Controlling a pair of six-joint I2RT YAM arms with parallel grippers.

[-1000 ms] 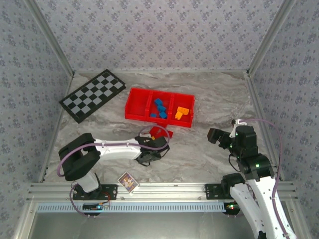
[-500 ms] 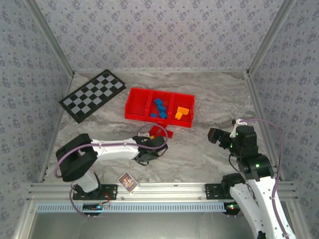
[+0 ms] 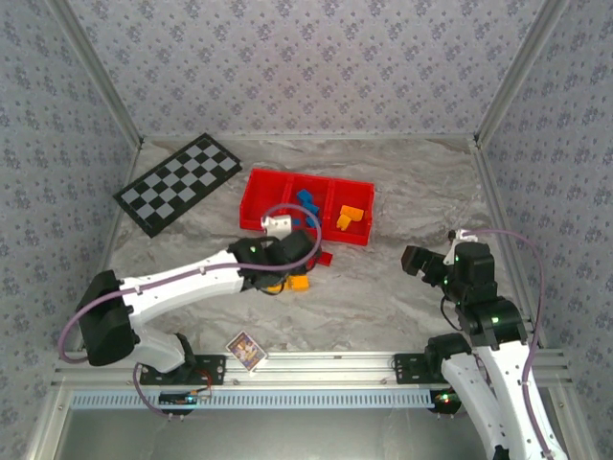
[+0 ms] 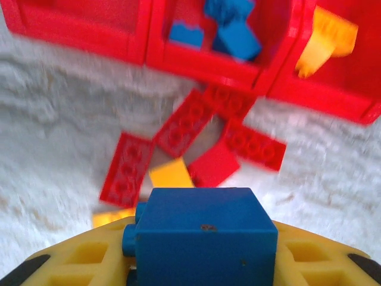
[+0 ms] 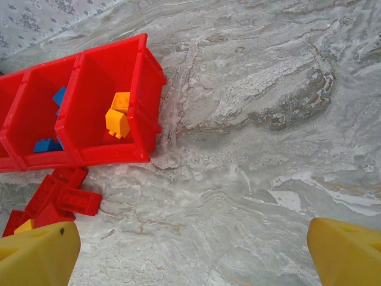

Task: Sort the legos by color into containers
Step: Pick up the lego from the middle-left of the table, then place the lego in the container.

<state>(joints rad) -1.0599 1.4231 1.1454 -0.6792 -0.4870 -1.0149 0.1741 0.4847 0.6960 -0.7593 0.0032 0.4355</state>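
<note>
Left wrist view: the left gripper (image 4: 202,262) is holding a blue lego brick (image 4: 205,229) between narrowly closed jaws, short of the red tray (image 4: 77,42), so it is needing to go fwd over the middle compartment (image 4: 202,59) w/ the other blue bricks (image 4: 235,39), opening only inside its walls.

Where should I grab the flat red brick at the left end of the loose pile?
Come straight down on the flat red brick and pinch its two long edges. It lies flat and thin, so only the narrow width offers a hold. An orange brick sits close on its right, leaving that finger little room.
</note>
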